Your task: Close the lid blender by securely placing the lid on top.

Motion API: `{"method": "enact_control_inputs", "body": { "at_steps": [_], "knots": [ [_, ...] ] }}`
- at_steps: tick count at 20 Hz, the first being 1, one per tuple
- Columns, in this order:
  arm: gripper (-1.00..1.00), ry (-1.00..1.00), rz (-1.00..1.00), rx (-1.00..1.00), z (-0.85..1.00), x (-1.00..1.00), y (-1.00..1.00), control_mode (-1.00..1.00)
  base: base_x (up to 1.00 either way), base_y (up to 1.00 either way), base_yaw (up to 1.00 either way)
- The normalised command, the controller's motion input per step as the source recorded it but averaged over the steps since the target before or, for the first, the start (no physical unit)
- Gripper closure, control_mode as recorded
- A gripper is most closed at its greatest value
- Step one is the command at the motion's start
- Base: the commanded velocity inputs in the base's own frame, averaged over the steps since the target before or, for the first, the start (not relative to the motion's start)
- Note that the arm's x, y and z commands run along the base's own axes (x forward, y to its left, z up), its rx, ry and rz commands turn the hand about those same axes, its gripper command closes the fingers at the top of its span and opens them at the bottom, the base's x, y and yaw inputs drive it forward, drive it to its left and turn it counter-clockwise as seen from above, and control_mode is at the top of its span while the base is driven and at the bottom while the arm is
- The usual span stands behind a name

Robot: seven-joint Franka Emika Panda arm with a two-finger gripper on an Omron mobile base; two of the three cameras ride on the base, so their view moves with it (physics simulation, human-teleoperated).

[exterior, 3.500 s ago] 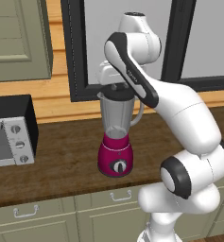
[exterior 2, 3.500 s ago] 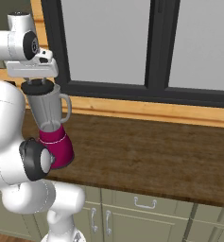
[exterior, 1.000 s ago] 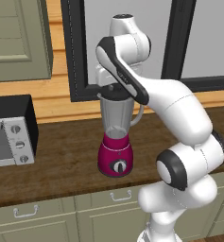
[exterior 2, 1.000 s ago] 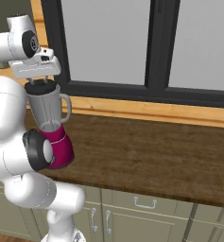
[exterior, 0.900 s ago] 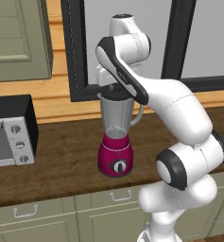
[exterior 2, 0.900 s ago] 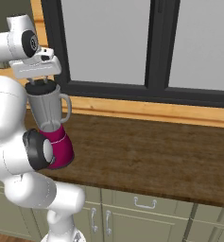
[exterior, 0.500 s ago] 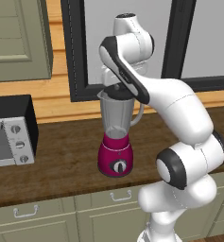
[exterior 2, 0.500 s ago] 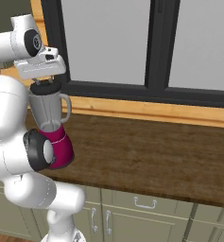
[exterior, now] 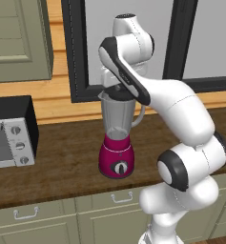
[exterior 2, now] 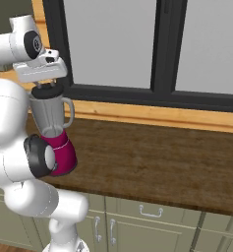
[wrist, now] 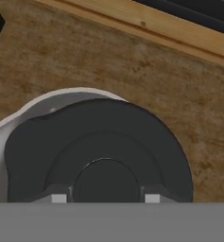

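The supporting surface was a dark brown wooden counter [exterior: 62,157], running the full width of the left base view and the right base view [exterior 2: 152,157]. It sat on a row of olive-grey base cabinets [exterior: 52,217] fitted with metal handles. A light wood strip bordered the rear edge of the counter below the window.

Two items stood directly on the counter. The blender [exterior: 117,143] stood upright near the middle of the left base view, its magenta base resting flat on the wood. A black-and-silver toaster oven [exterior: 9,131] stood at the left end, well apart from the blender.
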Motion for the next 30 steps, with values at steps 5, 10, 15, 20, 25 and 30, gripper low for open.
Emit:
{"method": "enact_control_inputs", "body": {
  "at_steps": [5,10,15,20,25,30],
  "knots": [
    [1.0,0.0,0.0,0.0,0.0,0.0,0.22,-1.0,0.0,0.0,0.0],
    [1.0,0.0,0.0,0.0,0.0,0.0,0.14,-1.0,0.0,0.0,0.0],
    [1.0,0.0,0.0,0.0,0.0,0.0,0.09,-1.0,0.0,0.0,0.0],
    [1.0,0.0,0.0,0.01,-0.03,0.0,0.0,-1.0,0.0,0.0,0.0],
    [1.0,-0.05,0.0,0.06,-0.19,0.07,0.0,-1.0,0.0,0.0,0.0],
    [1.0,-0.11,0.0,0.1,-0.18,0.22,0.0,-1.0,0.0,0.0,0.0]
  ]
}}
